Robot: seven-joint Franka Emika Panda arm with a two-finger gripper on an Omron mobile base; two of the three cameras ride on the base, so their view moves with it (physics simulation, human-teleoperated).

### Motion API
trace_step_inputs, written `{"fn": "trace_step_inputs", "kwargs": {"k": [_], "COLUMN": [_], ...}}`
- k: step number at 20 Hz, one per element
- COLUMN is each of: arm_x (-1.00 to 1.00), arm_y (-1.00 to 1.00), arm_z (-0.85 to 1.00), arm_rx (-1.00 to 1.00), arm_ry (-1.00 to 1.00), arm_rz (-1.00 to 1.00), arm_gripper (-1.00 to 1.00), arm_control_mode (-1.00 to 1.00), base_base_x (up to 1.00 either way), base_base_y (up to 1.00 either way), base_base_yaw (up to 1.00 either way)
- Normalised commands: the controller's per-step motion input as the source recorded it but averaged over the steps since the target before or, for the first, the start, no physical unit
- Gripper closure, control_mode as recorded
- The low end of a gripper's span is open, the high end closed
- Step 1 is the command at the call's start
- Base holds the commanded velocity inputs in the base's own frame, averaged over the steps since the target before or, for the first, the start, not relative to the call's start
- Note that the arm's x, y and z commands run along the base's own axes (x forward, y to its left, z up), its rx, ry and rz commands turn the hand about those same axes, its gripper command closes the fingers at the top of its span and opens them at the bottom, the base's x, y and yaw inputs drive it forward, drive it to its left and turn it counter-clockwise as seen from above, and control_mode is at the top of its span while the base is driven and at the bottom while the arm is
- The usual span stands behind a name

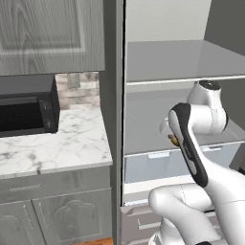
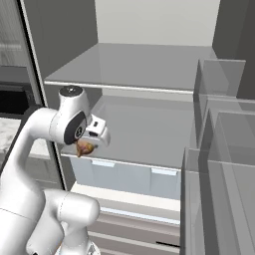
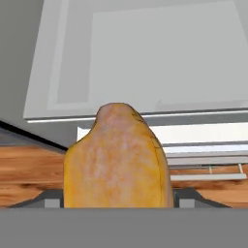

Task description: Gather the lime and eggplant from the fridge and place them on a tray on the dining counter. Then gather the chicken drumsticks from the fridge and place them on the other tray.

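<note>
1. Your drumstick [image 3: 117, 157] sits between the pincer's [image 3: 117, 199] fingers in the hand view, its golden, speckled skin rising from the bottom edge with the rounded end uppermost.
2. You have the pincer clamped on the drumstick, the jaws standing fairly wide around its thick body.
3. From the right base view you can see the drumstick [image 2: 84, 148] as a small brown lump hanging just under the white hand, in front of the fridge's [image 2: 149, 74] open interior.
4. In the left base view only a sliver of the drumstick [image 1: 174, 140] peeks out beside the dark-striped forearm, so you cannot judge its pose there.
5. The held piece hangs in the air at about the level of the middle shelf [image 2: 144, 130], near that shelf's front edge and above the pale drawer [image 2: 124, 175].
6. Beyond the drumstick in the hand view you see a pale grey fridge panel, white ledges and a strip of wood floor [image 3: 29, 174].
7. To your right, the door bins [image 2: 219, 149] stand as clear boxes.
8. To your left, outside the fridge, a marble counter [image 1: 57, 143] carries a black microwave [image 1: 27, 106], with grey cabinets [image 1: 50, 36] above and below.
</note>
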Motion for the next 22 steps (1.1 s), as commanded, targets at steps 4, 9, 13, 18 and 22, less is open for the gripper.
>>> {"fn": "trace_step_inputs", "kwargs": {"k": [4,9,13,18,22], "arm_x": [-0.57,-0.66,-0.46,-0.29,-0.31], "arm_y": [0.00,0.00,0.03,0.16,0.13], "arm_z": [0.34,0.21,0.37,0.46,0.51], "arm_rx": [-0.03,-0.02,-0.02,-0.03,-0.05], "arm_ry": [0.00,-0.06,-0.09,-0.02,0.00], "arm_rz": [0.00,0.00,0.00,0.00,0.00], "arm_gripper": [1.00,1.00,1.00,1.00,1.00], "arm_control_mode": [-1.00,-1.00,-1.00,-1.00,-1.00], "base_base_x": [0.00,0.00,0.00,0.00,0.00], "base_base_y": [0.00,0.00,0.00,0.00,0.00], "base_base_yaw": [0.00,0.00,0.00,0.00,0.00]}}
